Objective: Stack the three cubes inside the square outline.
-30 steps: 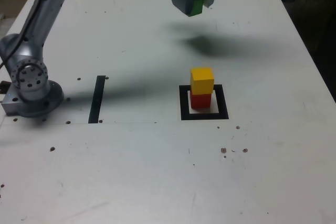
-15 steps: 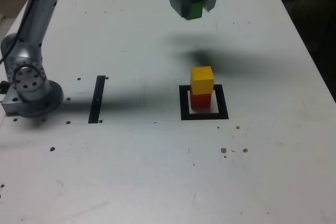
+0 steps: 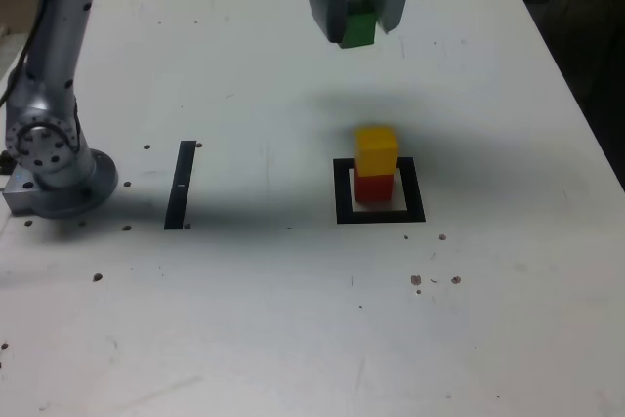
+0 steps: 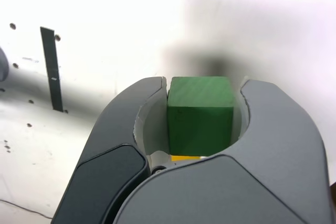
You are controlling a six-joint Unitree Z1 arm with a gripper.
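Closing in above the white tabletop (image 3: 244, 329), grey two-fingered gripper (image 3: 359, 26) clenched on solid green cube (image 4: 200, 129). Over the past second cube has shifted nearer the stack in exterior view, its shadow too; likely lining up for the final placement. Thick black square outline (image 3: 381, 217) surrounds matte red cube (image 3: 373, 189), yellow cube (image 3: 376, 151) on top, both unmoved.

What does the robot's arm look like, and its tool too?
The arm is grey and tube-shaped, with a thin black cable along it and a round, bolted base. The tool has two smooth, curved grey jaws with paler inner sides, plus a darker grey panel.
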